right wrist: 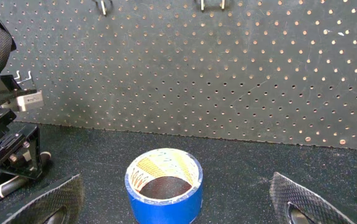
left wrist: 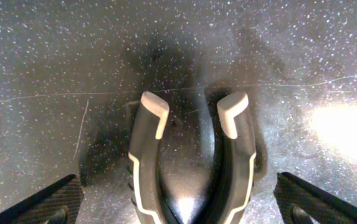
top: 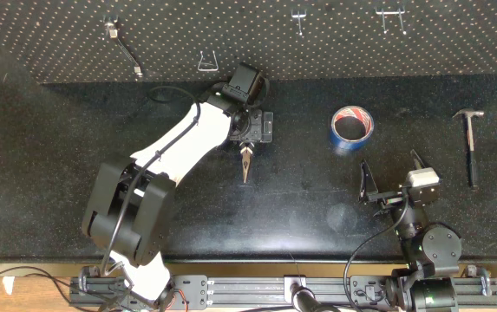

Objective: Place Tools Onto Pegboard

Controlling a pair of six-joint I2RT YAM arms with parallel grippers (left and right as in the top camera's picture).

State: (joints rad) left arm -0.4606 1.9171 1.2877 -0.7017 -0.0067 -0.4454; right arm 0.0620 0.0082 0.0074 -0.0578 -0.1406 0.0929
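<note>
Pliers (left wrist: 190, 155) handles sit between the wide-spread fingers of left gripper (left wrist: 178, 200), not gripped. Speckled black worktop (top: 57, 173), pegboard (top: 317, 43) behind; right gripper (top: 393, 171) spread too.

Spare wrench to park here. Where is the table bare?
Bare: table left of the left arm; the strip between pliers and tape. Crowded: around the left gripper over the pliers, and by the right gripper between tape and hammer.

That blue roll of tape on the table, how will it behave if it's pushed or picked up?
The blue tape roll lies flat, hole up, so a push would probably slide it, not roll it. It looks like a stiff ring, likely light for its size. Tilted onto its edge, it could roll.
</note>
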